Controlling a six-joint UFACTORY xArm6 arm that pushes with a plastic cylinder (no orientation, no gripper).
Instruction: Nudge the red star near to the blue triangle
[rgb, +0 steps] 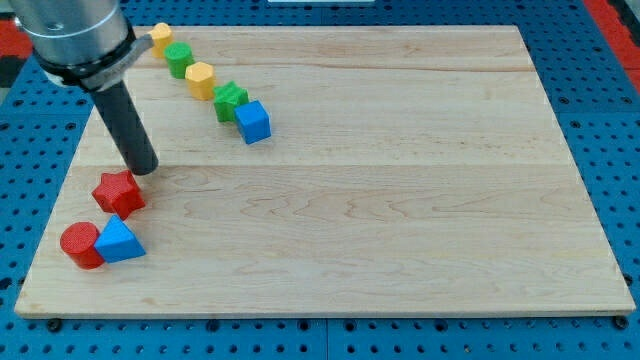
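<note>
The red star (118, 192) lies near the board's left edge, just above the blue triangle (119, 241), with a small gap between them. My tip (143, 168) rests on the board at the star's upper right, touching or almost touching it. The dark rod rises from there to the view's top left.
A red cylinder (80, 245) touches the blue triangle's left side. A diagonal row at the top left holds a yellow block (160, 38), a green block (180, 59), a yellow hexagon (200, 79), a green star (230, 100) and a blue cube (253, 121). The wooden board (400, 200) lies on a blue pegboard.
</note>
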